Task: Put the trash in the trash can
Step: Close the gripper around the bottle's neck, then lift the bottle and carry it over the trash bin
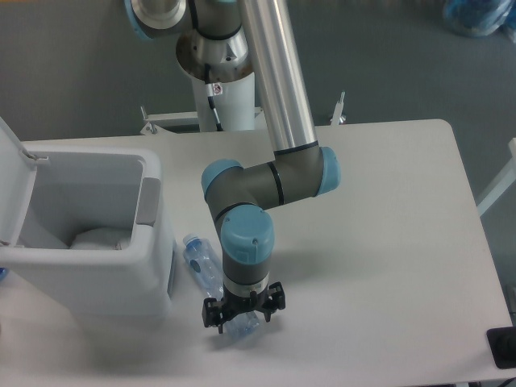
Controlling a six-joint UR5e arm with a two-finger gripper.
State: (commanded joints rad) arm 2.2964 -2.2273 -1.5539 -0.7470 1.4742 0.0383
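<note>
The gripper (244,311) points straight down over the lower end of the flattened clear bottle (208,272), its two fingers spread to either side of the plastic — released, not clenched on it. The bottle lies on the white table (387,242), running from its blue cap at about 11 o'clock to its base at about 5 o'clock, under the gripper. The trash can (89,234) stands just beside the bottle at 9 o'clock, lid (12,189) swung up — pale crumpled trash (97,239) sits inside at the bottom.
</note>
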